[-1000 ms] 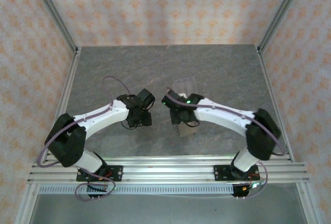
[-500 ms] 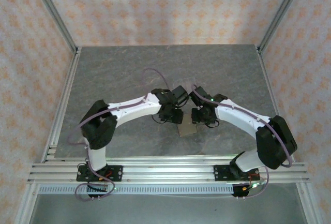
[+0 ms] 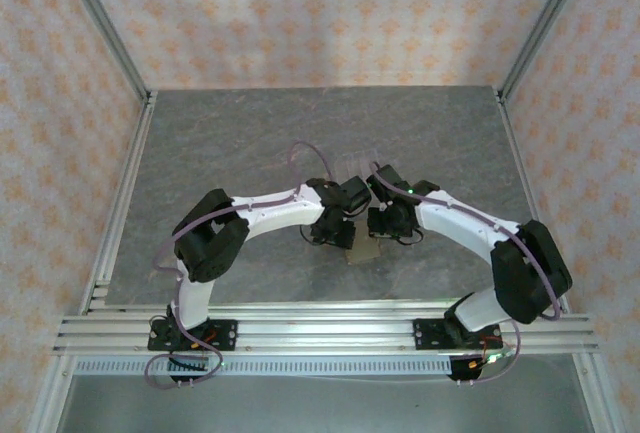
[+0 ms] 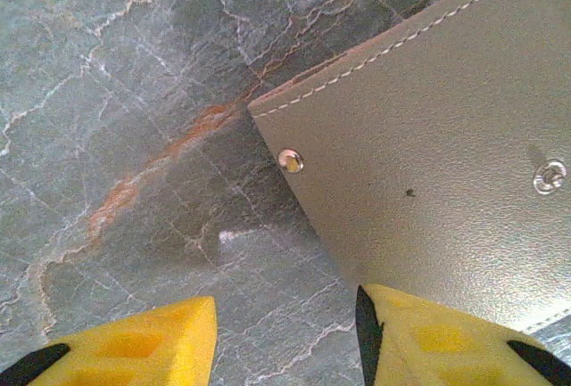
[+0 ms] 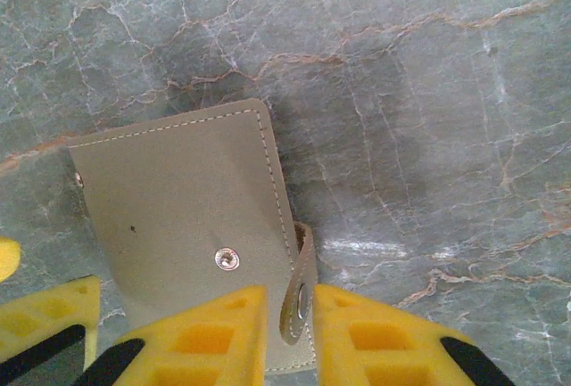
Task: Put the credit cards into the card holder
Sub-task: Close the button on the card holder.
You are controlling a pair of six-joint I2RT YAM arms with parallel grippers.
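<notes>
Flat on the grey stone table (image 3: 250,133), near its middle, lies the card holder (image 3: 362,252), with both arms bent in over it. From above, the left gripper (image 3: 335,236) hangs at its left edge and the right gripper (image 3: 383,235) at its right edge. The black wrist heads cover only its edges.

In the left wrist view the left gripper (image 4: 285,337) has its jaws spread wide. The card holder (image 4: 446,154) fills the upper right, its stitched corner pointing left. The yellow finger on the right of that view overlaps its lower edge, and the other sits over bare stone. Two metal snaps (image 4: 289,160) show on the tan face, and the rest runs off the picture.

In the right wrist view the right gripper (image 5: 290,315) has its jaws drawn close on the card holder's strap (image 5: 302,306). The strap stands in the narrow gap between them and touches the finger on the right. The card holder (image 5: 178,190) spreads up and left from there, folded shut, so its inside cannot be seen.

Behind the grippers a clear plastic rack (image 3: 352,166) is faint and hard to make out.
</notes>
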